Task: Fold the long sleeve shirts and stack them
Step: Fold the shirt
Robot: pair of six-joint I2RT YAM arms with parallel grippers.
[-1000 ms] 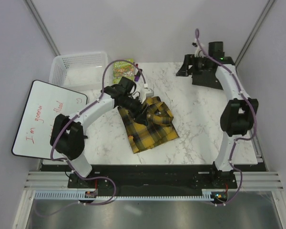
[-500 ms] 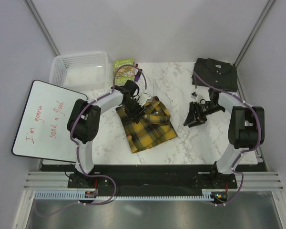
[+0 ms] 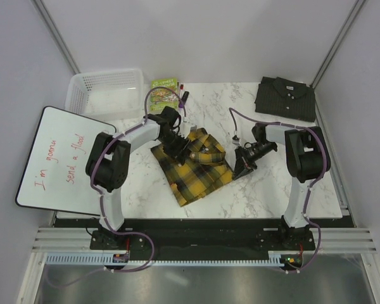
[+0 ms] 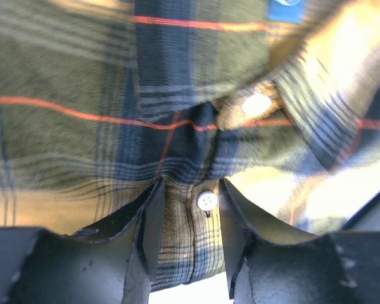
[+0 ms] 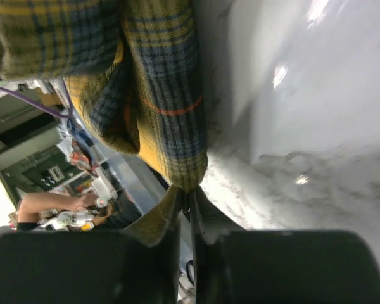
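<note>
- Right arm has swung in from near the grey shirt (image 3: 285,99) to the right edge of the plaid shirt (image 3: 199,170); the left arm has shifted less.
- Right fingers (image 5: 259,266) are almost together, pinching only a thin hem corner, so a pull could slip it free.
- Left fingers (image 4: 82,266) are part open over the button strip under the collar. Uneven lifting would likely bunch the fold.
- Plaid shirt lies rumpled and half-folded in the middle of the worktop (image 3: 266,190); the grey one sits folded at the far right corner.

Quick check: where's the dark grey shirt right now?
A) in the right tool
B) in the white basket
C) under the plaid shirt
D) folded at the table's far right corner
D: the dark grey shirt lies folded at the far right corner of the table, apart from the plaid shirt.
</note>
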